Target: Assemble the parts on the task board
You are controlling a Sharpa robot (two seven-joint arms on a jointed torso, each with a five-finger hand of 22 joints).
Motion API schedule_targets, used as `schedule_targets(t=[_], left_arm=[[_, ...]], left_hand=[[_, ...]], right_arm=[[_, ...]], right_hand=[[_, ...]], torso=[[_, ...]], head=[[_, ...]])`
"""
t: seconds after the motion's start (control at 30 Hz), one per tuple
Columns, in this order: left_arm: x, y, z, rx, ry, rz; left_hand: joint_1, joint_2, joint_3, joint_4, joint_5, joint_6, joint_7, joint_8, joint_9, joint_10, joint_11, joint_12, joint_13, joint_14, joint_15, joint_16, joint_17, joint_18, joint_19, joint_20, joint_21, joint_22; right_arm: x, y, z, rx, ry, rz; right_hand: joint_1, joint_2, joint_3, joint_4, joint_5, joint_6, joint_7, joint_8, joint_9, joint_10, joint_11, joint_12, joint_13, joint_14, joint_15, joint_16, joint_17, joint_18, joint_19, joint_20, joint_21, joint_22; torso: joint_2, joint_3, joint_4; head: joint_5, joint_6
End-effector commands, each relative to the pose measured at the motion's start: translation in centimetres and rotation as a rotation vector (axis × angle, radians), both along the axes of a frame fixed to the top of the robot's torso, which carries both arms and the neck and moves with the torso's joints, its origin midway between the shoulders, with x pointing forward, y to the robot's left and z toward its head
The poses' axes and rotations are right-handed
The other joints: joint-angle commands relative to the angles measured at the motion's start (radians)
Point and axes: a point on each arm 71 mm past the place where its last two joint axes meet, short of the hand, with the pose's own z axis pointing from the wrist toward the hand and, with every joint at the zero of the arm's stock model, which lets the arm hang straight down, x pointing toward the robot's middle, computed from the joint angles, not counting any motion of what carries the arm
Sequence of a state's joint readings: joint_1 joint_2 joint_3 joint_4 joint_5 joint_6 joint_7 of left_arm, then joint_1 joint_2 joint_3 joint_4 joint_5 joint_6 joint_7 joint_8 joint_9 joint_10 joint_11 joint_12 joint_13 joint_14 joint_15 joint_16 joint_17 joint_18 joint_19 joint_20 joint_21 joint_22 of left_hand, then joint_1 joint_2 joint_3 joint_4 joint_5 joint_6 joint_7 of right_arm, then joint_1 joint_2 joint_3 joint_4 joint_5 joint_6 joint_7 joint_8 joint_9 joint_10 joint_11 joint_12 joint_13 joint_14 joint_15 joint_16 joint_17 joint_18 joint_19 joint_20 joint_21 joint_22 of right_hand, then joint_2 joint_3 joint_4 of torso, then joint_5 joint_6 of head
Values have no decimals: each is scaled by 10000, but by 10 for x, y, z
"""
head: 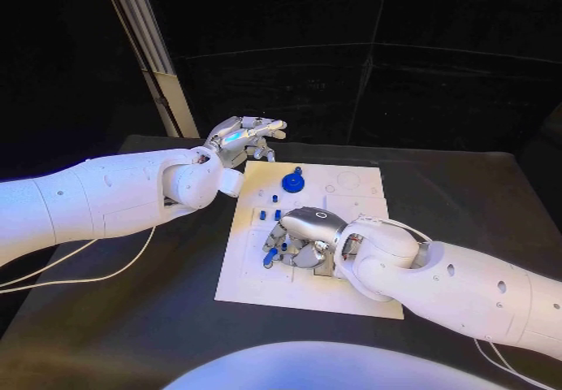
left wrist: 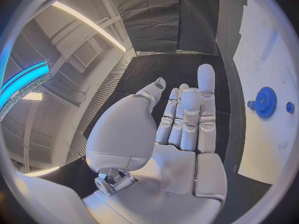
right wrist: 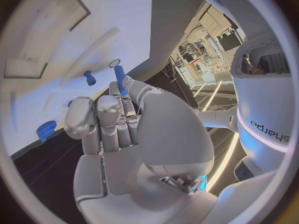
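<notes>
Right hand (head: pixel 307 237) is pinching a blue pin (right wrist: pixel 119 77) over the board (head: pixel 352 292); tilting could jam it; left hand (head: pixel 244 138) is hovering spread

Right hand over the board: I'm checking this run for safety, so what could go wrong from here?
The right hand pinches a blue peg only by its fingertips; it might slip or tilt. Its fingers hang close over other small blue pieces on the white board and could knock them. The left hand hovers open off the board's far corner, so nothing steadies the board.
</notes>
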State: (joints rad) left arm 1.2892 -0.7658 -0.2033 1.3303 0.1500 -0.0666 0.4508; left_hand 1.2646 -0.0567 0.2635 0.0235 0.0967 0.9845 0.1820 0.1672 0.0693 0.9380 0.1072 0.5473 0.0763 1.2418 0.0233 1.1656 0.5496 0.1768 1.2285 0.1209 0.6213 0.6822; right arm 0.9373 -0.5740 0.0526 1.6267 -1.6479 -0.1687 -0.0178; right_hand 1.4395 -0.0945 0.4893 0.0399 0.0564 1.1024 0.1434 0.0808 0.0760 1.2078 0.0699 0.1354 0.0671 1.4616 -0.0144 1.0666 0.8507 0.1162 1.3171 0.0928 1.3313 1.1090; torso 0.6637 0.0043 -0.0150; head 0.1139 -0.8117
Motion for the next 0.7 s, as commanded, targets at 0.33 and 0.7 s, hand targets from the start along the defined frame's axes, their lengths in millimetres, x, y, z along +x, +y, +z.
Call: schedule_targets(t=[0.33,0.7], left_arm=[[0,-1,1,-106,-37,-110],[1,-1,1,-98,-26,-109]], left_hand=[[55,39,-59,23,-62,-74,-29,51,-11,-100,2,53,-15,-82,-1,20,-12,61,72,16,-64,-12],[90,61,-91,29,-65,-84,-27,66,-11,-115,3,75,-17,-92,0,21,-41,61,81,16,-81,-28]], right_arm=[[1,3,-4,-918,-371,-142],[-3,9,-3,-1264,-721,21]], right_hand=[[51,-13,59,-13,51,-11,71,33,13,15,59,-42,-9,106,42,16,-16,-195,2,23,32,0],[21,-31,51,-16,45,-6,70,29,12,27,60,-53,-6,97,46,9,-34,-193,-8,29,30,-8]], torso=[[2,1,-1],[8,0,-3]], head=[[-9,-22],[-15,-45]])
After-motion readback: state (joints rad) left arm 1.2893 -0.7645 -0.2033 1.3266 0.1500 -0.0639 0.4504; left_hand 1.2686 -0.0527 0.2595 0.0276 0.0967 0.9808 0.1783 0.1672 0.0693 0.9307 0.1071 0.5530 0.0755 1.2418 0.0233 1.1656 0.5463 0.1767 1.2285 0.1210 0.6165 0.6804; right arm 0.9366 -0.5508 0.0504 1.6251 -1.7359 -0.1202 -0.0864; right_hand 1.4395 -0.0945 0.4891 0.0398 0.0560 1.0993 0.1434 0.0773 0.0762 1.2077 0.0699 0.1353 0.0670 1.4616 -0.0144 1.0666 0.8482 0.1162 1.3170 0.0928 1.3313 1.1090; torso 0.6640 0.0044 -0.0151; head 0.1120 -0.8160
